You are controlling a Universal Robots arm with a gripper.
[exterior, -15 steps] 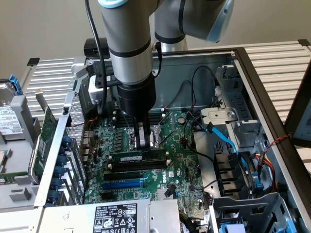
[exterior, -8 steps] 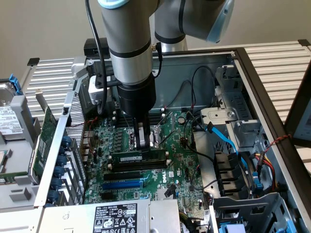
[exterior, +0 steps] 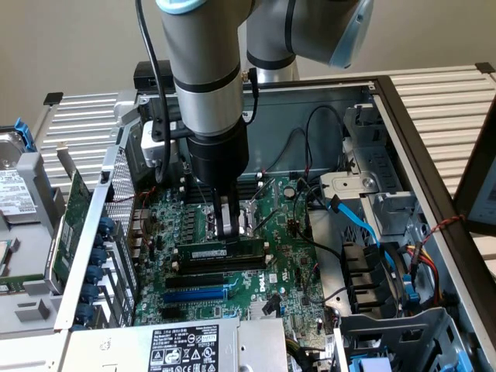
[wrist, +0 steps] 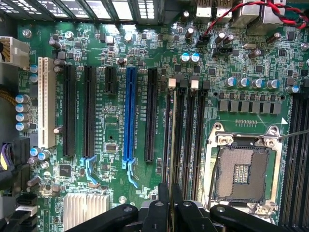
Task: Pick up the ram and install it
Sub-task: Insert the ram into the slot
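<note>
The ram [exterior: 221,253] is a long green stick with a white label. It stands on edge along the black memory slots [exterior: 225,263] near the middle of the motherboard [exterior: 287,271]. My gripper [exterior: 228,231] hangs straight down over it, with its fingertips at the stick's top edge. In the wrist view the gripper [wrist: 170,212] has its black fingers [wrist: 157,210] drawn almost together around a thin dark edge. That edge is lined up with the memory slots [wrist: 190,135].
The open PC case has a CPU socket [wrist: 244,174] beside the memory slots and a blue expansion slot [wrist: 129,116] on their other side. A green expansion card [exterior: 77,209] stands at the exterior view's left. Blue cables [exterior: 364,225] and drive bays are on its right, and the power supply [exterior: 186,349] is in front.
</note>
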